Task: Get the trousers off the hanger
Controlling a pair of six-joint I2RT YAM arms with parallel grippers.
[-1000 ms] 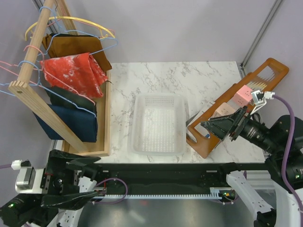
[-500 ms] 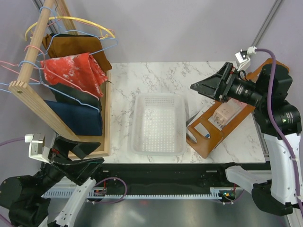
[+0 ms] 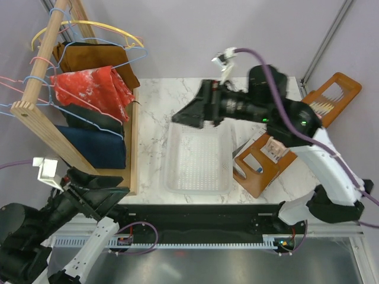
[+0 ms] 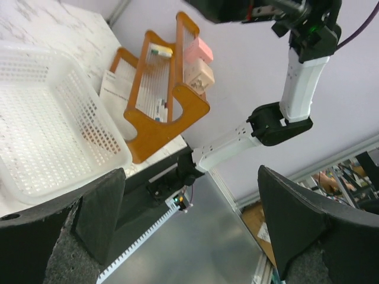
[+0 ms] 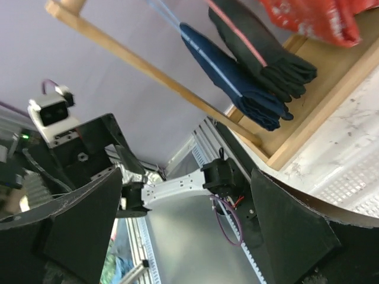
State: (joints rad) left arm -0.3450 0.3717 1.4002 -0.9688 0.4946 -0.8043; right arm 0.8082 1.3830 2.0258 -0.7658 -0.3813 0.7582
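The dark blue denim trousers (image 3: 95,151) hang folded on a blue wire hanger at the near end of the wooden rack (image 3: 37,89). The black pair (image 3: 89,123) hangs just behind them, under the red mottled cloth (image 3: 89,89). Both pairs also show in the right wrist view, blue (image 5: 231,83) and black (image 5: 266,59). My right gripper (image 3: 188,114) is open and empty, high over the basket's far left corner, pointing at the rack. My left gripper (image 3: 98,197) is open and empty, high near the rack's near end.
A white plastic basket (image 3: 198,184) sits mid-table. A brown wooden stand (image 3: 296,142) with small boxes lies to the right. A brown garment (image 3: 89,58) and empty hangers (image 3: 89,29) hang at the rack's far end. The rack's wooden base (image 3: 131,148) borders the table's left side.
My right arm has swung left from above the wooden stand to over the basket, toward the rack. My left gripper has shifted slightly near the rack's near end.
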